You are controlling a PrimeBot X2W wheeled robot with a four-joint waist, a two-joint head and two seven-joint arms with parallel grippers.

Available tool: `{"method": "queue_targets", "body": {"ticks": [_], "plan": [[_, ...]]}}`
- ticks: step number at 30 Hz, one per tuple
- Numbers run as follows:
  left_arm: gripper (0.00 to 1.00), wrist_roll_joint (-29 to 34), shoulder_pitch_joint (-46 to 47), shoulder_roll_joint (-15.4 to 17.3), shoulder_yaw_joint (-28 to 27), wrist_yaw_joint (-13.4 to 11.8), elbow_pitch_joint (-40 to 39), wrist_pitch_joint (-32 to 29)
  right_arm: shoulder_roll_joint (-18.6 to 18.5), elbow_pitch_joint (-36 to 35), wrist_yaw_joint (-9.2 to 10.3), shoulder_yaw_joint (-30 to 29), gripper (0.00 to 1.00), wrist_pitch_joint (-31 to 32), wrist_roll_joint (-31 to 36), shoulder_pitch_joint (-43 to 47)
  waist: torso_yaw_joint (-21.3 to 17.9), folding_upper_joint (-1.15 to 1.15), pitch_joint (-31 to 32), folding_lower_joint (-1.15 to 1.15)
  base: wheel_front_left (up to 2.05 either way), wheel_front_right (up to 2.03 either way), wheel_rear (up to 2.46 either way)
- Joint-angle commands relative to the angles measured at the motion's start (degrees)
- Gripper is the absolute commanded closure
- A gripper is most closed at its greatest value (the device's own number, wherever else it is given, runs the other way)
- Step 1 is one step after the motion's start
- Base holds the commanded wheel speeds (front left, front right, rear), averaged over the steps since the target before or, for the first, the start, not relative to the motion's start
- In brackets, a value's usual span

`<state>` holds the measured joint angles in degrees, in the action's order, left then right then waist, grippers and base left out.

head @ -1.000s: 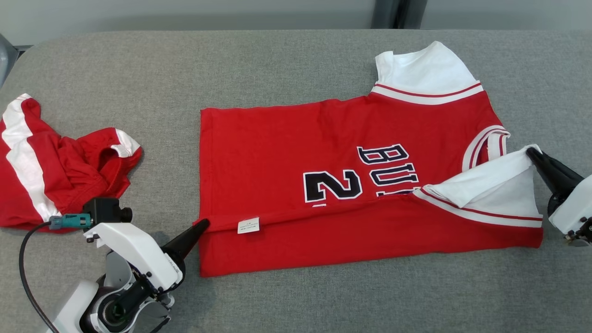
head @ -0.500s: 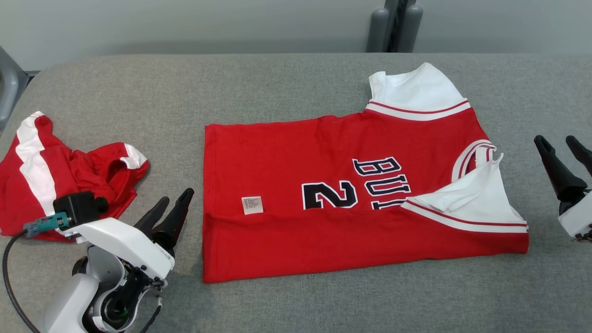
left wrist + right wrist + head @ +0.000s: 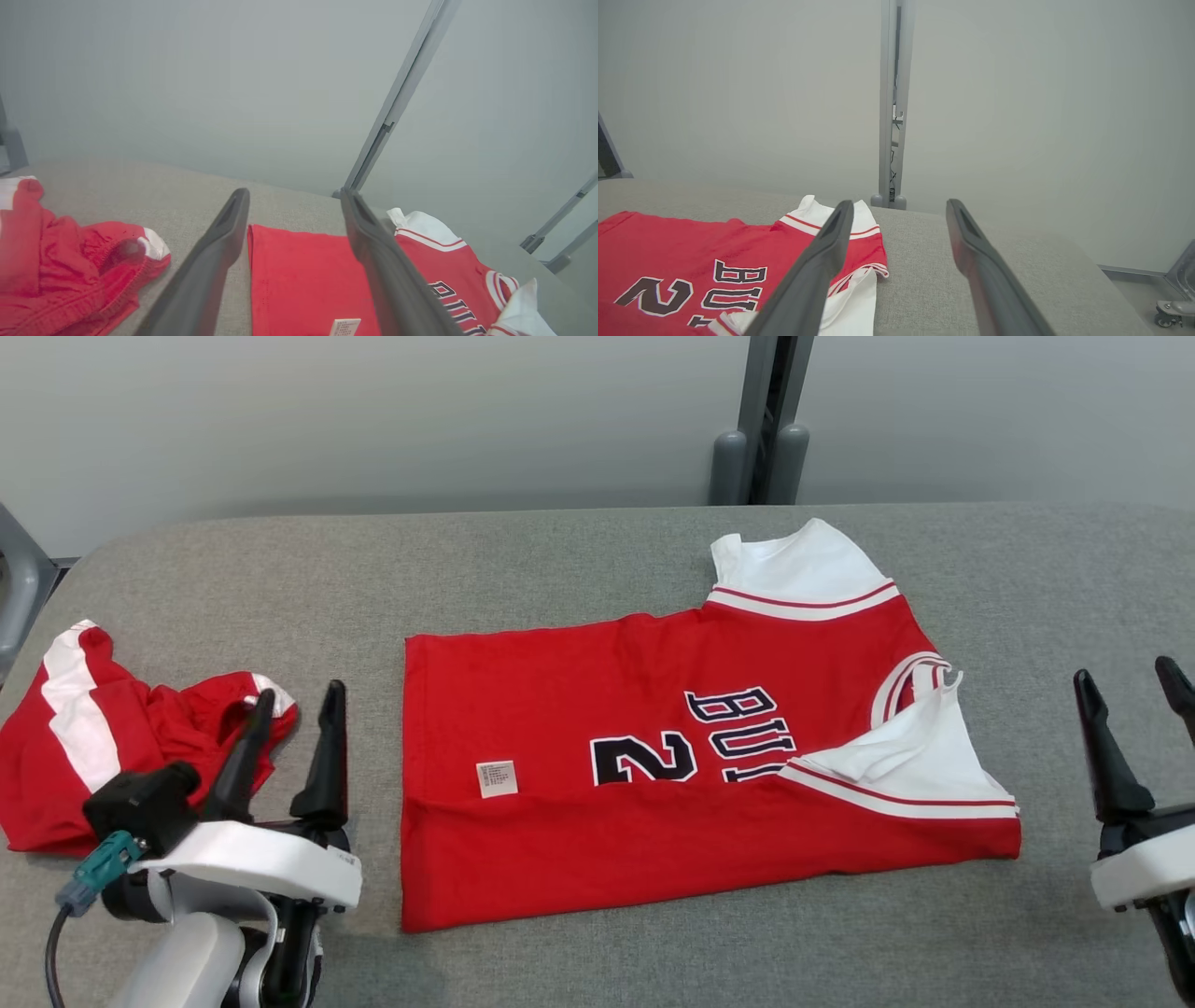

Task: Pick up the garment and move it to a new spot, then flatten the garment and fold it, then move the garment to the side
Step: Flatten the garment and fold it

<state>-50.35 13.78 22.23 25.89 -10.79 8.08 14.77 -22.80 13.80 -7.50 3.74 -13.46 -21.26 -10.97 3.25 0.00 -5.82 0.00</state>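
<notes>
One folded red-and-white fabric jersey [image 3: 653, 784], long axis left-right, collar rightward; one crumpled red-and-white garment [image 3: 121, 747]; left end effector [image 3: 297, 695] and right end effector [image 3: 1125, 672] wide, empty.

Soft, even light covers the grey table [image 3: 560, 569], with a thin shadow under the shirt's [image 3: 560, 709] near hem and no glare. The wrist views look hazier (the wall post [image 3: 398, 107] leans), and the dark fingers [image 3: 201, 280] blur close up.
</notes>
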Motion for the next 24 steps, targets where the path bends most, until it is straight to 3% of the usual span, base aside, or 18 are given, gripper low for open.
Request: {"method": "queue_targets", "body": {"ticks": [1, 7, 13, 24], "plan": [[0.0, 2.3, -0.6, -0.7, -1.8, -0.8, -0.2, 0.3, 0.8, -0.4, 0.02, -0.9, 0.0, -0.8, 1.5, 0.9, -0.1, 0.0, 0.0, 0.0, 0.0, 0.0, 0.0], [0.0, 19.0, -5.9, -7.8, -10.2, -0.9, -2.1, 0.4, 7.4, 0.0, 0.02, -5.8, 0.0, -1.7, 6.7, 4.3, -0.3, 0.0, -0.2, 0.0, 0.0, 0.0, 0.0], [0.0, 30.3, -9.8, -11.9, -10.5, 1.0, 3.4, 0.4, 10.9, 3.5, 0.02, -7.8, 0.0, -1.9, 9.0, 5.5, -0.1, 0.0, -0.5, 0.0, 0.0, 0.0, 0.0], [0.0, 35.7, -9.1, -15.5, -10.7, 3.4, 16.7, 0.4, 12.4, 15.0, 0.02, -8.5, 0.0, -1.8, 9.0, 1.7, 0.5, 0.0, -1.6, 0.0, 0.0, 0.0, 0.0]]}}
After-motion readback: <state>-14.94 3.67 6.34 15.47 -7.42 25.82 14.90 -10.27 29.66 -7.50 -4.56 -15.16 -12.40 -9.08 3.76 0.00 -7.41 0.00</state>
